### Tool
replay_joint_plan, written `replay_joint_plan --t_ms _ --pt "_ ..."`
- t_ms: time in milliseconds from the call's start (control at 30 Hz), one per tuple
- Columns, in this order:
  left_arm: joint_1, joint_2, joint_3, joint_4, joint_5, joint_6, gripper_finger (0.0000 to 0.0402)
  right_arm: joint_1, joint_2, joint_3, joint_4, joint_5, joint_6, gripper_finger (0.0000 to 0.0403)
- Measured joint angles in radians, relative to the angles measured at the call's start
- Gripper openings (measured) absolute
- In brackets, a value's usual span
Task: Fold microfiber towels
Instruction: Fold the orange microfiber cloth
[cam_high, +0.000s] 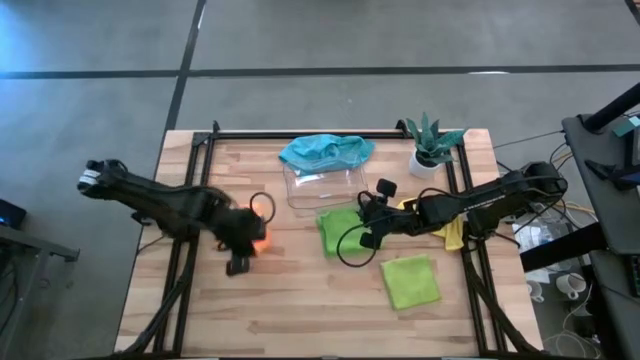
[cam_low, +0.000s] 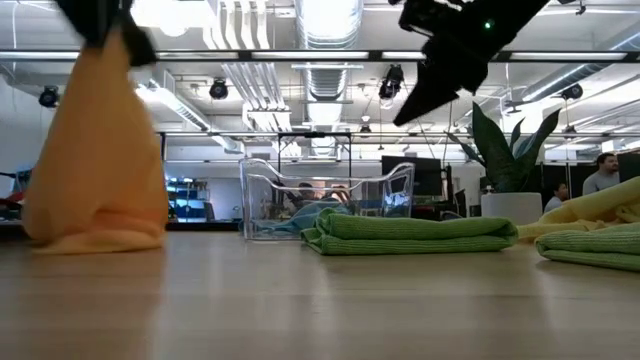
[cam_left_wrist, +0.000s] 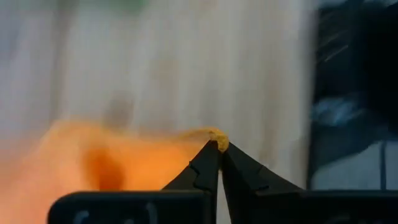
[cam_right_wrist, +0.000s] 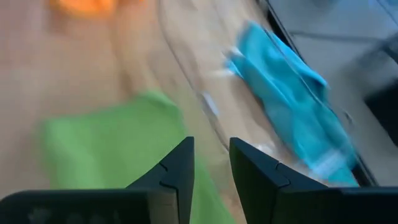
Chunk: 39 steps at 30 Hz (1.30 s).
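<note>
Left gripper (cam_left_wrist: 219, 149) pinched tight on a top edge of the orange towel (cam_low: 95, 150), lifted so the cloth hangs straight down, long axis vertical, bottom hem on the table (cam_high: 300, 310) at left. Right gripper (cam_right_wrist: 211, 165), fingers slightly apart and empty, hovers over the folded green towel (cam_high: 338, 228); it's well off to the orange towel's right.

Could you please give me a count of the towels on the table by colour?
Lime green towels: 2
Orange towel: 1
Teal towel: 1
Yellow towel: 1
Total: 5
</note>
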Motion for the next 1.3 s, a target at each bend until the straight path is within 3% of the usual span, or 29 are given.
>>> replay_joint_plan --t_ms 167,367,500,733,1000,1300 --pt "-0.085 -0.036 0.009 0.240 -0.136 0.040 0.0000 0.042 0.068 0.000 0.269 -0.107 -0.162 0.0098" --pt "-0.088 -0.043 0.007 0.200 -0.196 0.042 0.0000 0.069 0.184 0.028 0.495 -0.149 -0.302 0.0122" --pt "-0.089 -0.011 0.003 0.239 -0.193 0.089 0.0000 0.051 0.252 0.118 0.563 -0.318 -0.353 0.0153" --pt "-0.086 0.102 0.001 0.292 -0.206 0.113 0.0000 0.001 0.402 0.374 0.413 -0.598 -0.362 0.0200" --pt "-0.085 0.117 0.014 0.325 -0.232 0.128 0.0000 -0.009 0.610 0.653 0.107 -0.617 -0.320 0.0197" --pt "-0.085 0.104 0.002 0.278 -0.258 0.121 0.0000 -0.008 0.597 0.726 0.031 -0.645 -0.332 0.0171"
